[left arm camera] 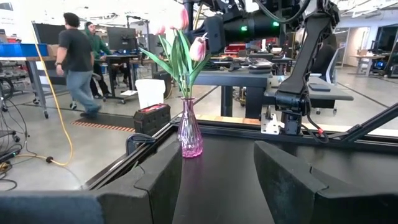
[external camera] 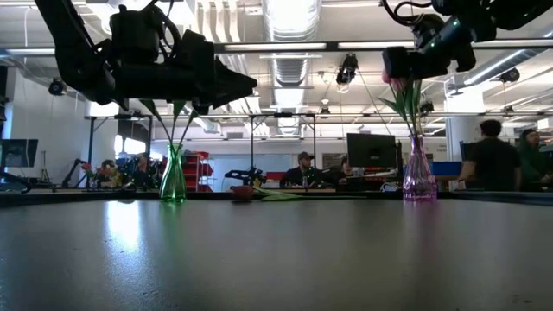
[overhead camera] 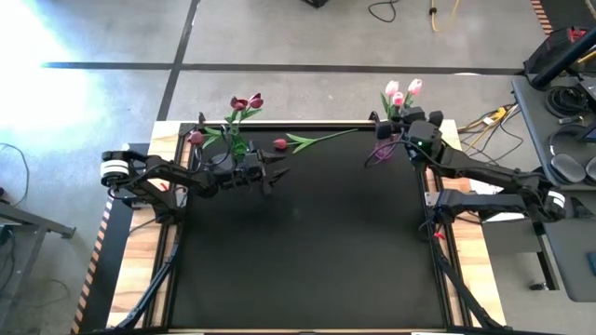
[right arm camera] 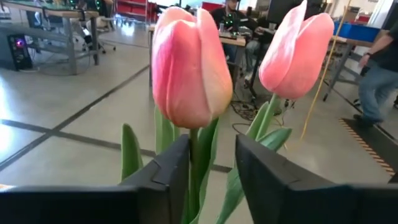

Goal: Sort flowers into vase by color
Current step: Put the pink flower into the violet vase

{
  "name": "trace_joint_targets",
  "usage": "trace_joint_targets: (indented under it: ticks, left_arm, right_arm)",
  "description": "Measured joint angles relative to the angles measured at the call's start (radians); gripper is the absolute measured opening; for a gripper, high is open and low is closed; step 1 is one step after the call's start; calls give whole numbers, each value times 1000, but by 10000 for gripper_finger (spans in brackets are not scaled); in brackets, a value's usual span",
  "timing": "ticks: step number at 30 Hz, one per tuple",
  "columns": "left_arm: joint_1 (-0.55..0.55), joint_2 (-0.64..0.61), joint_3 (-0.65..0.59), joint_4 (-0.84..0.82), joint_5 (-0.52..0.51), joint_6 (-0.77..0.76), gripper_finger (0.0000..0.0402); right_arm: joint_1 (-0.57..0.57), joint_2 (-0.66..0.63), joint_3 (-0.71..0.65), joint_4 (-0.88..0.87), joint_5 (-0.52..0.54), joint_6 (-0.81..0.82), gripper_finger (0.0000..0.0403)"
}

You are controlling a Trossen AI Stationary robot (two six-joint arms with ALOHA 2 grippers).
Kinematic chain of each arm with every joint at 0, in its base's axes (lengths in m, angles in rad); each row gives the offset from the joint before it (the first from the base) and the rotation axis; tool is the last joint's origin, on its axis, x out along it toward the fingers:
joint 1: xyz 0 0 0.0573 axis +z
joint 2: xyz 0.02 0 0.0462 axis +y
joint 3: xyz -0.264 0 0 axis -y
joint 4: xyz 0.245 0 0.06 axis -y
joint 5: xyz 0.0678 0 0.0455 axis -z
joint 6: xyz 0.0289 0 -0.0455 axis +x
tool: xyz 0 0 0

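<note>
Tulips stand sorted in two vases at the far edge of the black table (overhead camera: pixel 298 261), and by my reading the job is nearly done. Pale pink tulips (overhead camera: pixel 402 91) fill the pink vase (external camera: pixel 419 177) at the far right corner, at least three heads showing from above. Dark red tulips (overhead camera: pixel 247 102) sit in the green vase (external camera: pixel 173 177) toward the far left. One loose red tulip (overhead camera: pixel 280 144) lies flat on the table between the vases, nearer the green one, its green stem trailing toward the pink vase. That flower is what I judge remains to be placed, and it belongs with the dark reds.

My right gripper (right arm camera: pixel 211 165) hangs high over the pink vase, among the leaves just under the pink heads. Its jaws stand apart around a tulip stem, a gap showing on either side, so I judge they are not gripping it. My left gripper (left arm camera: pixel 217 168) hovers above the table just beside the green vase, pointing across toward the pink vase, jaws wide apart and empty. It is the nearer of the two to the loose red tulip.
</note>
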Motion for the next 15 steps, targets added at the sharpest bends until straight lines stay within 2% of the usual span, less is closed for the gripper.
trace_joint_targets:
  ticks: [4,15]
  left_arm:
    - [0,0,0,0,0,0,185]
    - [0,0,0,-3,-1,0,185]
  right_arm:
    - [0,-14,16,-54,-1,21,147]
    - [0,-27,208,-450,-11,88,195]
